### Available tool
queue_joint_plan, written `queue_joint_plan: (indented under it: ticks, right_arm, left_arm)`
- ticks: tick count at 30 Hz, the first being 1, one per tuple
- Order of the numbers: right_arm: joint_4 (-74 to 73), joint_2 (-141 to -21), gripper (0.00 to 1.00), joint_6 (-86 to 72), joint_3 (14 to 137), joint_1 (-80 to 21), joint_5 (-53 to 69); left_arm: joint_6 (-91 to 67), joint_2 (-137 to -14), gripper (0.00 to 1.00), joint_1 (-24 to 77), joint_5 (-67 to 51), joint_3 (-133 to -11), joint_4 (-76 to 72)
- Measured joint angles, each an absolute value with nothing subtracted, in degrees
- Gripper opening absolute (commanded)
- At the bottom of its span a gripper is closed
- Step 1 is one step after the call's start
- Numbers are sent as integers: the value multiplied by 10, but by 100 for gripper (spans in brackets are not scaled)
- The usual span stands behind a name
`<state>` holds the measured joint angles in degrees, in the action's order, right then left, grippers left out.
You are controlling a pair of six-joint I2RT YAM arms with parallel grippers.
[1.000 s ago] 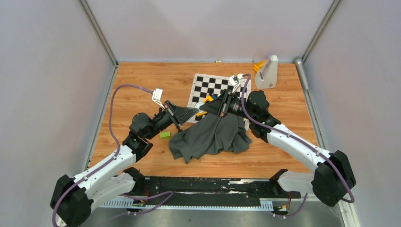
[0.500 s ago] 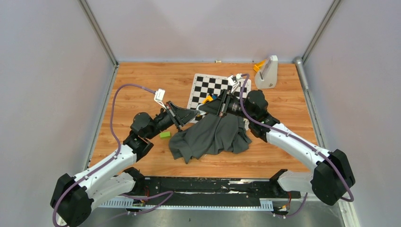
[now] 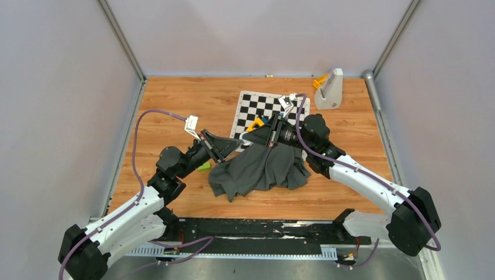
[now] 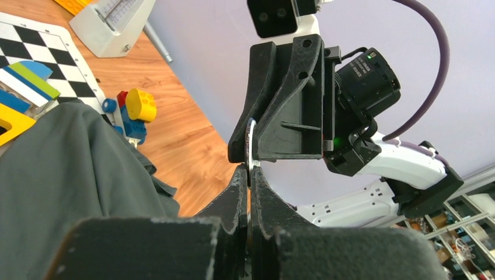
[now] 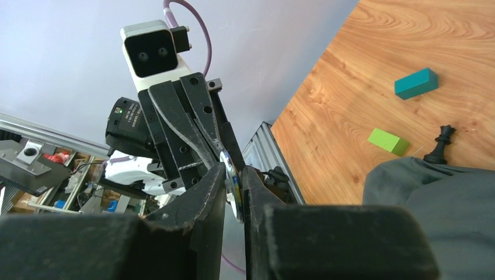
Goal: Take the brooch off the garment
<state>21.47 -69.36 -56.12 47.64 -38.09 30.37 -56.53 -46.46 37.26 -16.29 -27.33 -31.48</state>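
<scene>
Bench: light wooden bench [image 3: 175, 105], grey walls.
Garment: large dark grey soft fabric shirt [image 3: 262, 169], crumpled.
Pin: small round silver brooch [image 4: 251, 140].
Left fingers [image 4: 236, 192]: closed on brooch edge.
Right fingers [image 5: 207, 195]: clamping brooch.

At the shirt's [image 3: 260, 167] 11 o'clock the left gripper [image 3: 239, 142] and right gripper [image 3: 247, 139] are blocking each other tip to tip, both pinching one brooch [image 4: 250, 143]. Toy bricks [image 3: 255, 123] are crowding 12, and a green block [image 3: 204, 166] is sitting at 9. A teal block and a black chess piece are lying at 10, and the table [image 3: 175, 99] is lying bare at 6.
</scene>
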Motion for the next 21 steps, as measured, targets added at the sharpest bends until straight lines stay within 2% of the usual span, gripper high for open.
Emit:
queue_joint_plan:
  ticks: [2,4,7,10,13,21]
  right_arm:
    - [212,-691,9,-564,476,-386,303]
    - [211,-691,18,-566,476,-389,303]
    - [207,-691,28,-568,476,-389,302]
    - [197,-686,43,-568,476,-379,285]
    - [193,-671,52,-565,472,-370,268]
    - [194,-653,55,-555,467,-367,256]
  left_arm:
    - [-566,-449,0,376,-156,-264,-314]
    - [-566,-441,0,378,-150,-261,-311]
    - [-565,-441,0,379,-148,-260,-309]
    - [-561,-435,0,375,-133,-259,-304]
    - [-559,-432,0,373,-121,-259,-302]
    - [-557,-438,0,373,-115,-259,-302]
